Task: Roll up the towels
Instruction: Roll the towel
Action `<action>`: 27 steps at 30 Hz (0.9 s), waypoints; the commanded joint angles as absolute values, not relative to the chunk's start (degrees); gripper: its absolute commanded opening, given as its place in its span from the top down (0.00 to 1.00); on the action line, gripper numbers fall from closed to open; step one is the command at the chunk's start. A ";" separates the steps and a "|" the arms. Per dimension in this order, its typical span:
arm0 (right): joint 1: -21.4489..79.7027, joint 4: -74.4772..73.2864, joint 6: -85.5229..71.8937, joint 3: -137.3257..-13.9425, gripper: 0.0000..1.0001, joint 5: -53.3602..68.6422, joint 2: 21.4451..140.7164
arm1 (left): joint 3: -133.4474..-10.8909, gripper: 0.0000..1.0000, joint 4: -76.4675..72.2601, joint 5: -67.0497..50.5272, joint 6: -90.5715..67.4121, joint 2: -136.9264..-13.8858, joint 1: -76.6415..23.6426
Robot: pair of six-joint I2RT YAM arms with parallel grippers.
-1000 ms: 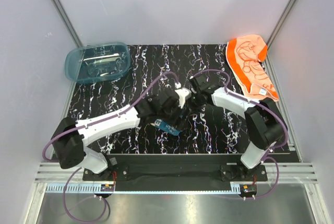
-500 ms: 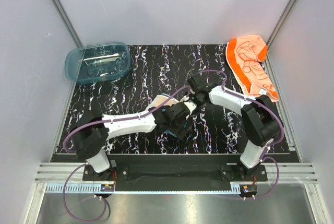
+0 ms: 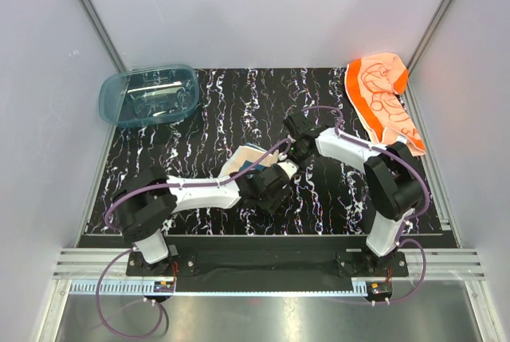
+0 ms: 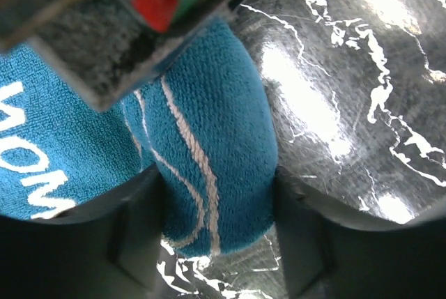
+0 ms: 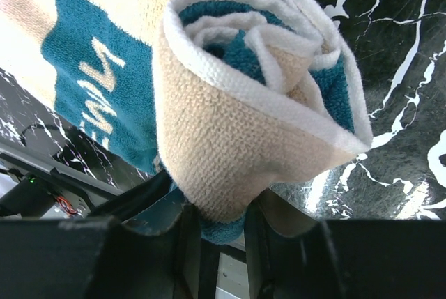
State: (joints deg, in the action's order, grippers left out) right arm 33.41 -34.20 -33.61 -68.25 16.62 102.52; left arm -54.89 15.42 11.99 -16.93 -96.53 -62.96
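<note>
The teal-blue towel lies mid-table, partly rolled, with its cream back showing. In the right wrist view its rolled end is a cream spiral with teal inside, and my right gripper is shut on its lower edge. My right gripper reaches the roll from the far right. My left gripper sits at the near side of the roll. In the left wrist view a teal fold fills the gap, touching both fingers. The orange towel lies flat at the far right corner.
A translucent blue tub stands at the far left corner of the black marbled mat. Grey walls close in both sides and the back. The two wrists are close together over the roll, with purple cables looping above them.
My left arm has swung toward the near edge and down, and its jaws have narrowed onto the teal fold. My right gripper has barely moved, still holding the roll.
</note>
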 commanded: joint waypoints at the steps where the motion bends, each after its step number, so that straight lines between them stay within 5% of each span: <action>1: 34.01 -36.65 -32.52 -70.40 0.68 17.31 103.80 | -53.44 0.51 14.68 11.69 -18.90 -98.52 -63.37; 8: 34.01 -38.84 -32.26 -71.80 0.67 16.79 104.41 | -53.53 0.74 15.03 10.20 -18.98 -99.93 -62.76; 13: 33.93 -40.86 -31.56 -73.47 0.62 14.68 104.50 | -50.28 0.77 11.97 5.64 -19.42 -97.22 -59.17; 22: 31.12 -48.16 -29.80 -80.68 0.25 9.50 104.15 | -41.14 0.77 3.08 -9.93 -21.44 -92.46 -49.67; 27: 26.29 -52.12 -29.62 -82.53 0.18 4.23 101.53 | -39.29 0.78 0.27 -14.06 -22.94 -92.81 -48.61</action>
State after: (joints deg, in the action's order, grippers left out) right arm 29.43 -47.72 -30.72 -80.05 9.80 105.08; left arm -42.50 -2.79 -10.20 -21.34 -91.44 -49.15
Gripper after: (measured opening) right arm 0.815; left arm 0.379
